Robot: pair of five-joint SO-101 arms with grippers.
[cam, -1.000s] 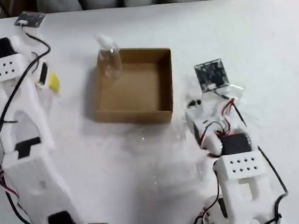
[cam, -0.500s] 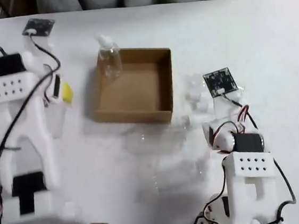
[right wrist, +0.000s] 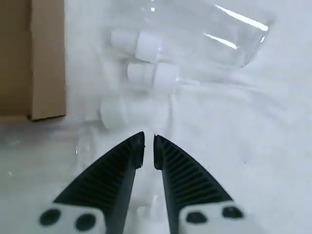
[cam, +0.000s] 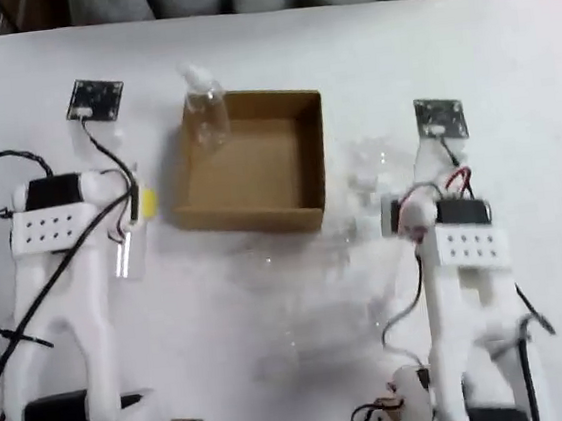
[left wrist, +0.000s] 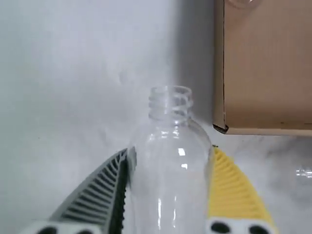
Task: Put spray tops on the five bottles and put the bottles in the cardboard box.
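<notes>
Bottle (left wrist: 169, 122) is clear plastic with an open threaded neck and no top on yet. The left claw (left wrist: 170, 155) is clenched on its body just below the shoulder, grey finger on one side, yellow on the other. It's held out over the bench (cam: 505, 46), just beside the near corner of the cardboard box (left wrist: 263, 63).

Handling, my read:
- Empty and thin-walled, so very light. It will dent if squeezed hard and the skin is slick.
- The current hold looks right: body gripped, neck left free for threading.
- It needs a firm enough bite to resist twist when a top goes on.

Spray tops (right wrist: 151, 73): three small white ones lie on their sides in a cluster near the box corner, just ahead of the right claw (right wrist: 148, 139). That claw is pinched nearly closed on nothing. The tops look hard, light and prone to rolling, so I'd take one across the collar.

A second clear bottle (right wrist: 209, 29) lies on its side just past the tops.

A capped bottle (cam: 205, 108) stands at the box's far corner; can't tell if it's inside or just outside.

No labels, brands or readable print on the bottles, tops or box.
</notes>
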